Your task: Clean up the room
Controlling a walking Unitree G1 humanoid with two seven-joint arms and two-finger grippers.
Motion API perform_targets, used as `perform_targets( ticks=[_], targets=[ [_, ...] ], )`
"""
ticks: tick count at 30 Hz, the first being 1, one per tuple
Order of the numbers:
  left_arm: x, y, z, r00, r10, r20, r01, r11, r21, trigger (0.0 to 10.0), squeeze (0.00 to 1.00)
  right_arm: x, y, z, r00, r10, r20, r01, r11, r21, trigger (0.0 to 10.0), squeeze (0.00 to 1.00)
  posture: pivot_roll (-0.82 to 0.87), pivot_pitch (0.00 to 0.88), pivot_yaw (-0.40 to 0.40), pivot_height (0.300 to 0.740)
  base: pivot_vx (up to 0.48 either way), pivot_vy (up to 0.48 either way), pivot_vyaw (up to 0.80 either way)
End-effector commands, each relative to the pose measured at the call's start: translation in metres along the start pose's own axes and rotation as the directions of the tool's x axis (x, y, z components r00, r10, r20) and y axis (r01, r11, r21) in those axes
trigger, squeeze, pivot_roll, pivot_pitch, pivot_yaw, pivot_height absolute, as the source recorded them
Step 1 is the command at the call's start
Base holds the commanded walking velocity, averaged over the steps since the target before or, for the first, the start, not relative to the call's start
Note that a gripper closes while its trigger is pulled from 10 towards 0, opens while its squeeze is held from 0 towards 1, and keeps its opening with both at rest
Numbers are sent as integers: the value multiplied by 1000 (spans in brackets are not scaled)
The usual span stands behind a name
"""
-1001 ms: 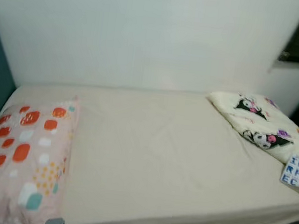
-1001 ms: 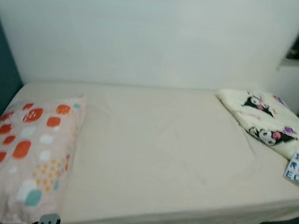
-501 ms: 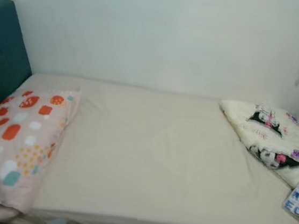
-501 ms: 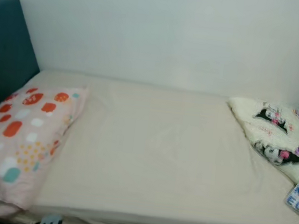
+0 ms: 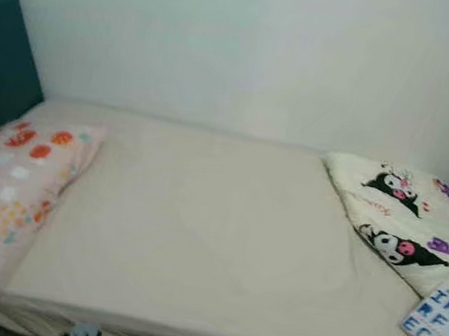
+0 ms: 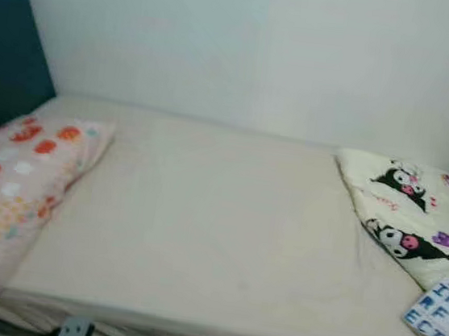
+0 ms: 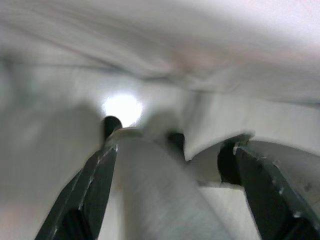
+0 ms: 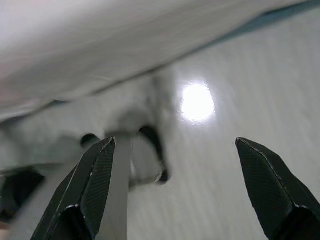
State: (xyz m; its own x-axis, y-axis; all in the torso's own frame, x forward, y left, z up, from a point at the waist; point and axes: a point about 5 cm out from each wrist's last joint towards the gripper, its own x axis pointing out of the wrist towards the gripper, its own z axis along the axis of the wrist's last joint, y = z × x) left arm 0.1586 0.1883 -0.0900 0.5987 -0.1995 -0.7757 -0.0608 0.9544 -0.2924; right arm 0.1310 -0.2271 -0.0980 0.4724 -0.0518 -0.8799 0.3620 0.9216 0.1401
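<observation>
Jaws of the left gripper [image 7: 170, 190] are spread wide with nothing held between them; the two black fingers [image 7: 85, 195] are seen against blurred pale fabric and a glossy floor carrying one bright light reflection. Jaws of the right gripper [image 8: 175, 190] are likewise wide apart and empty, hanging over the shiny pale floor [image 8: 250, 90] beside the draped edge of the bed sheet; a blurred silver shape, possibly part of the robot's own body, is noted below them.

From the head views, a bed [image 5: 201, 230] covered by a smooth cream sheet is recorded against a white wall [image 5: 246, 49]. A dark teal headboard [image 5: 1, 61] stands at the bed's left end. A pillow [image 5: 8, 184] printed with orange, white and teal spots lies along the left end, reaching the near left corner. A folded cream blanket [image 5: 400, 224] with black-and-pink cartoon figures lies at the right end, running from near the wall edge toward the near right corner. A white tag with blue letters [image 5: 434, 318] rests on the blanket's near end, at the near right corner. The middle of the sheet shows only faint creases.
</observation>
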Motion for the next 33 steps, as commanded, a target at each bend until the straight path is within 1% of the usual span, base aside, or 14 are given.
perform_targets(
  ticks=[1,11,20,23,33],
  targets=[
    [2,-5,-1,1000,-23,-7,23,1000,11,10000,0,0,-4,2,1000,-18,-2,18,1000,-4,10000,0,-7,0,-94,716,0,-480,0],
    [1,-6,-3,999,-30,-12,30,1000,10,10000,0,0,-3,-1,1000,-22,-6,22,1000,5,10000,0,-5,0,-94,716,0,-480,0],
    [2,-7,0,999,-50,2,50,999,1,10000,0,0,-3,0,1000,-23,-6,23,1000,8,10000,0,-4,0,-95,716,0,-480,0],
    [4,-12,4,996,-86,19,86,996,-4,10000,0,0,-1,3,1000,-18,3,18,1000,14,10000,0,-7,0,-93,716,0,-480,0],
    [7,-19,13,992,-119,48,119,993,1,10000,0,-1,-5,0,1000,-28,-1,28,999,21,10000,0,-11,0,-92,716,0,-480,0]
  ],
)
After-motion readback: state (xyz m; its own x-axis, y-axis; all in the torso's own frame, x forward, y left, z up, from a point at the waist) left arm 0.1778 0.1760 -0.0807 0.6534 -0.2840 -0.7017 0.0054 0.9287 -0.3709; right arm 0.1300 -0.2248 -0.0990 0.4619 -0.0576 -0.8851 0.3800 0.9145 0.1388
